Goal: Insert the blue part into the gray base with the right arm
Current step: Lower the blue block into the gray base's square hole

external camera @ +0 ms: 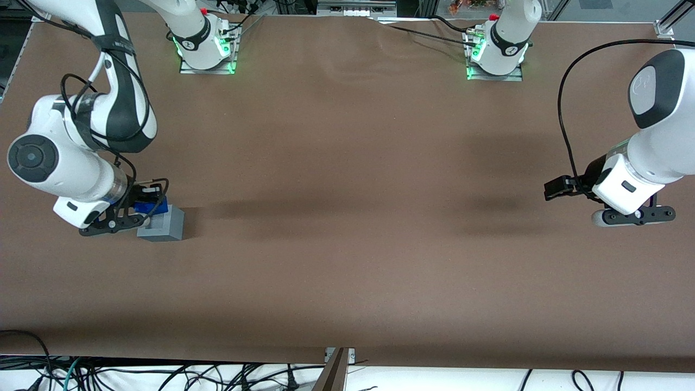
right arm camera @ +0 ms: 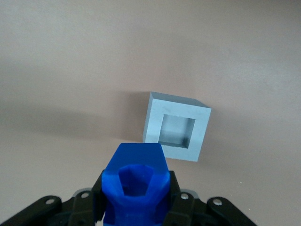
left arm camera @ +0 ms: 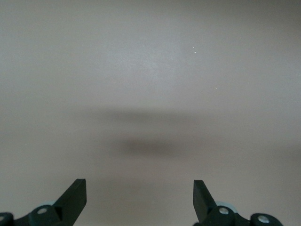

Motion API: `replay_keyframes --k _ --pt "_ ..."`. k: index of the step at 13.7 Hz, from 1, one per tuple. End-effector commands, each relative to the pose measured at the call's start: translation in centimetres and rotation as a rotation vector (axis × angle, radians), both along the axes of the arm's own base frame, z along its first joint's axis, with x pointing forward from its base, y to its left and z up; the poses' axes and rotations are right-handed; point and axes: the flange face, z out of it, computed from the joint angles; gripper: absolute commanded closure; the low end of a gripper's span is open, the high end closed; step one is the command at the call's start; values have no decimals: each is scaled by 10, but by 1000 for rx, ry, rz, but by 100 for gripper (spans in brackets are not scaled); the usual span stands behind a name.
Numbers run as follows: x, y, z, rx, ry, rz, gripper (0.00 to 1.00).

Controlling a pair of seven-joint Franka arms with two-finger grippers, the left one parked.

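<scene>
gray base [external camera: 160,224] sits on the brown worktop [external camera: 347,217] at the working arm's end, its square recess open and facing up. just above and beside it hangs the gripper [external camera: 142,208] of the right arm [external camera: 81,136], fingers clamped on the blue part [right arm camera: 135,181], which is not yet in the recess.

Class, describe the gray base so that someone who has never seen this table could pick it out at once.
Start at the brown table and go to the working arm's end, where the gripper holds the blue part. The gray base stands on the table right beside that gripper. It is a light-gray cube with an empty square recess in its top, larger than the blue part.
</scene>
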Motion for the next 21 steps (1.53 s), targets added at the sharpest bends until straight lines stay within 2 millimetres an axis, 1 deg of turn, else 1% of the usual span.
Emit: replay_keyframes --k 1,3,5,8,10,11,12,14,17,20,21 --pt "-8 -15 -14 4 -23 2 96" --pt "-3 -32 -13 -3 -57 -35 96" --pt "-2 -40 -16 -5 -65 -44 96" --pt "5 -45 -33 -11 -99 -45 96" --pt "10 -55 -44 -13 -118 -57 96" --pt "9 -55 -52 -15 -115 -57 96" --pt "9 -54 -54 -15 -126 -56 96" --pt "4 -53 -61 -11 -112 -59 96" --pt "-2 -50 -55 -1 -104 -56 96" --pt "-6 -50 -55 1 -100 -60 96" --pt "-6 -48 -53 3 -102 -58 96"
